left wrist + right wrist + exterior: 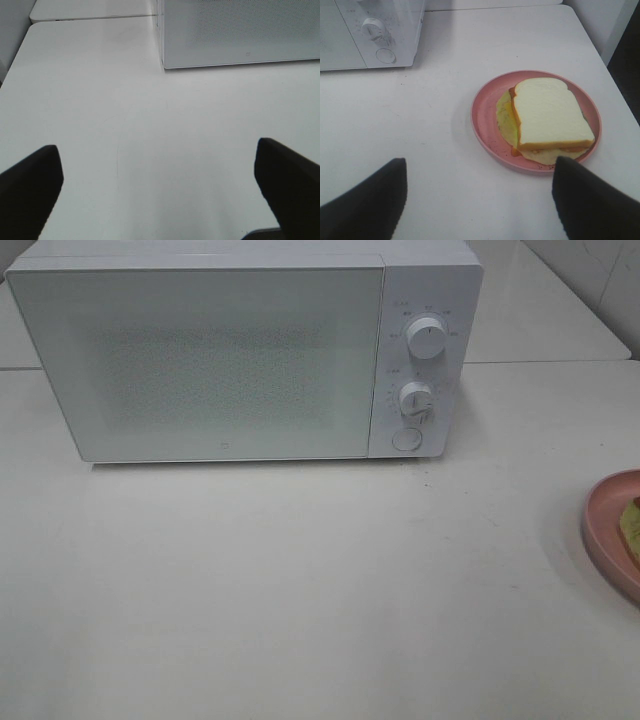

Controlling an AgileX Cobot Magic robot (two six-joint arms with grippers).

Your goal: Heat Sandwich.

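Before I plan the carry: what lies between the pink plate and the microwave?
Only bare white table between plate and microwave, per the right wrist view.

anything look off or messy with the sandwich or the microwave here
Slightly: the sandwich lies off-centre on the pink plate, its yellow-green filling sticking out past the bread on one side. Nothing is spilled on the table, and the microwave stands shut and undamaged.

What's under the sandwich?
A round pink plate sits under the sandwich, on the white table. Yellow-green filling pokes out beneath the bread. The plate's middle is covered, so it cannot be seen.
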